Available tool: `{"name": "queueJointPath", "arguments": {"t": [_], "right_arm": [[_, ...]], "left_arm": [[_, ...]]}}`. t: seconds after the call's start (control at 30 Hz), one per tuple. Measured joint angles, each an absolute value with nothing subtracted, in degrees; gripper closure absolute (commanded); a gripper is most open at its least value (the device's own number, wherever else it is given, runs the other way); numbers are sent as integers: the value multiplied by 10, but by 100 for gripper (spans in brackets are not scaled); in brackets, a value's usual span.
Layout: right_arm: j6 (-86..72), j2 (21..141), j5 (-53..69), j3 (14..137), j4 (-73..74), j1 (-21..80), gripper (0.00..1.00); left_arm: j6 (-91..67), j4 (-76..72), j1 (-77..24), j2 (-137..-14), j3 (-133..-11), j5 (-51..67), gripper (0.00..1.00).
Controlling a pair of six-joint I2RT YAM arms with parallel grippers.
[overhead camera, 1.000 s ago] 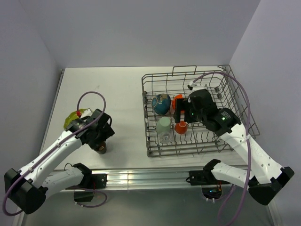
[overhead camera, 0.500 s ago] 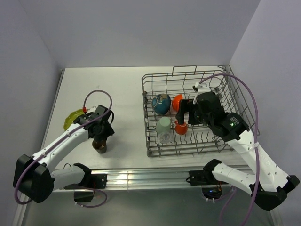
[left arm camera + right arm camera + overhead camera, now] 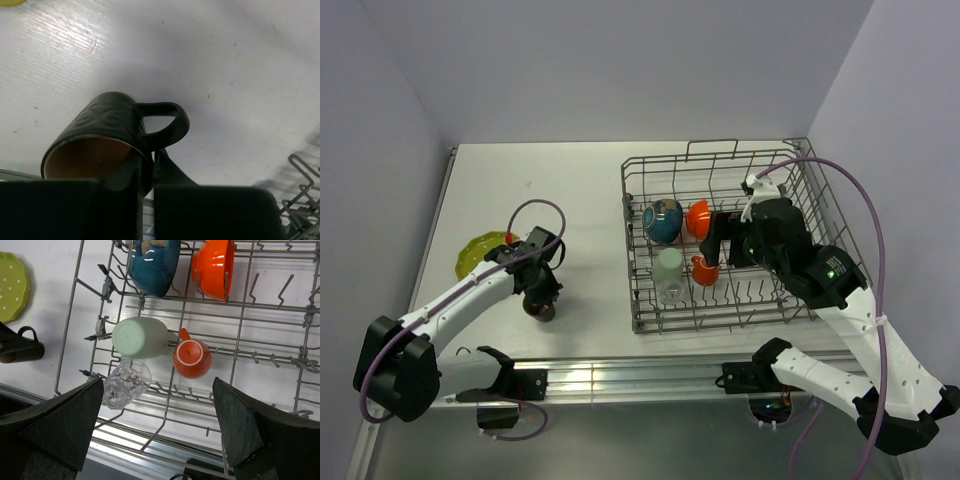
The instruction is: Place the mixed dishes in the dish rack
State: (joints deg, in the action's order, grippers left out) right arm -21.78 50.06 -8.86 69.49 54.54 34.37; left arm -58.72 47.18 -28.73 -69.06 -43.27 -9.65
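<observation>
On the table's left, my left gripper (image 3: pixel 541 288) is shut on the rim of the dark brown mug (image 3: pixel 107 131), one finger inside and one outside beside the handle. The yellow-green plate (image 3: pixel 473 255) lies just left of it. The dish rack (image 3: pixel 820 200) stands at the right and holds the blue bowl (image 3: pixel 152 265), the orange-red bowl (image 3: pixel 215 265), the pale green cup (image 3: pixel 140 337), the small orange cup (image 3: pixel 192 358) and the clear glass (image 3: pixel 125 387). Above the rack hovers my right gripper (image 3: pixel 157 425), open and holding nothing.
The rack's raised wire handle (image 3: pixel 712 145) and upright tines stand around the dishes. A metal rail (image 3: pixel 620 375) runs along the table's near edge. Walls close in the table at the back and on both sides.
My left gripper has closed on the mug's rim. The right gripper has drawn slightly back and to the right over the rack, still open.
</observation>
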Motion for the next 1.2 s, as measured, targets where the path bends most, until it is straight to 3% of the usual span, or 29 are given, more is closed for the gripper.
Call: {"name": "queueJointPath", "arguments": {"t": [0.23, 0.47, 0.57, 0.8, 1.0, 1.2], "right_arm": [[-218, 498, -44, 717, 549, 344, 2], [-227, 503, 116, 717, 517, 344, 3], [-237, 508, 202, 711, 480, 344, 3], [-302, 502, 368, 652, 335, 344, 5], [-366, 500, 444, 606, 194, 344, 7], [-366, 523, 460, 605, 140, 346, 8]], "left_arm": [[-567, 521, -286, -689, -514, -86, 100], [-549, 548, -286, -638, -726, -37, 100], [-547, 499, -285, -574, -762, 18, 100], [-628, 272, -285, -417, -604, 183, 100], [-762, 53, -286, -400, -431, 274, 100], [-855, -80, -295, -395, -376, 301, 100]]}}
